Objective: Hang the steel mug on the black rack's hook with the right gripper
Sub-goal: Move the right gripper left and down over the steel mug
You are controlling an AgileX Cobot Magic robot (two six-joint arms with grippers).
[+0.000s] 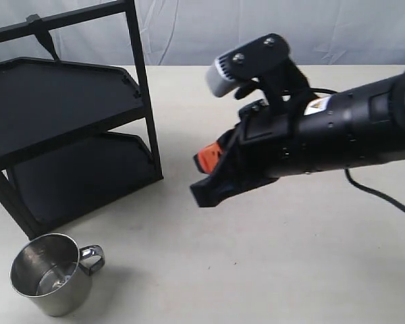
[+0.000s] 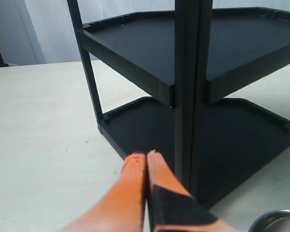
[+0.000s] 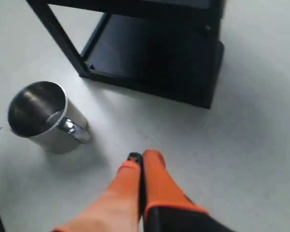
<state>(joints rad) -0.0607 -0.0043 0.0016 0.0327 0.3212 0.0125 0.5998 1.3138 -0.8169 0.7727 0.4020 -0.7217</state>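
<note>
The steel mug (image 1: 49,275) stands upright on the table at the front left, open mouth up, handle (image 1: 92,258) turned toward the right. In the right wrist view the mug (image 3: 41,116) lies ahead of the shut orange fingers (image 3: 152,166). My right gripper (image 1: 201,181) hovers above the table, well right of the mug, shut on nothing. The black rack (image 1: 74,121) fills the back left, and the hook (image 1: 44,37) hangs from its top crossbar. My left gripper (image 2: 146,157) is shut and empty, close to a rack leg (image 2: 186,96); the mug's rim (image 2: 275,221) shows at that view's edge.
The rack's two hexagonal trays (image 1: 54,94) are bare. A black cable (image 1: 381,196) trails from the right arm across the table. A pale cloth backdrop hangs behind the table. The left arm does not show in the exterior view.
</note>
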